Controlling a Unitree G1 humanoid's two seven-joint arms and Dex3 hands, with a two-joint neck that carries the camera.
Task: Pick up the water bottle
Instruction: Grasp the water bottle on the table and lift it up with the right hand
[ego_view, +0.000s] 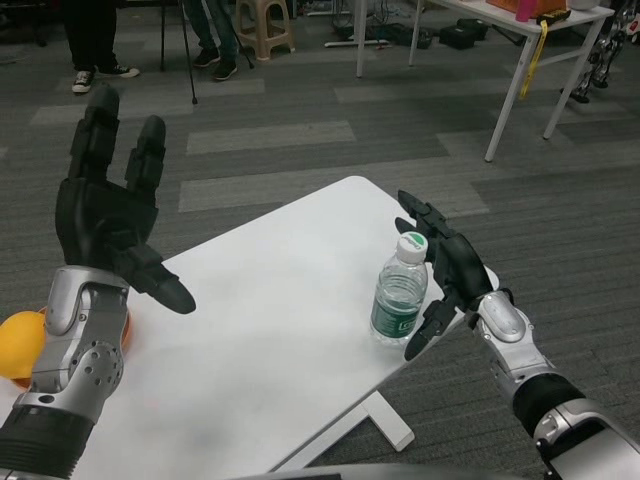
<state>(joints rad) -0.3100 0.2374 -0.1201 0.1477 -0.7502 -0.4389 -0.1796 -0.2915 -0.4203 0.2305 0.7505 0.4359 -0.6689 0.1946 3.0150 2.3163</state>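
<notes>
Right now my right hand (445, 275) sits just beside the water bottle (399, 290), fingers spread apart and holding nothing, the thumb reaching low toward the bottle's base. Whether any finger already touches the plastic I cannot tell. The bottle stands upright near the right edge of the white table (270, 330), white cap on, green label facing me. My left hand (110, 215) is raised well off to the left, fingers apart and empty, above an orange ball (20, 345) at the table's far left side. The danger I judge greatest is a nudge: if my fingers close unevenly, the light bottle could tip or skid over that close edge. A squeeze too high near the cap could also let it pivot and slip out.
</notes>
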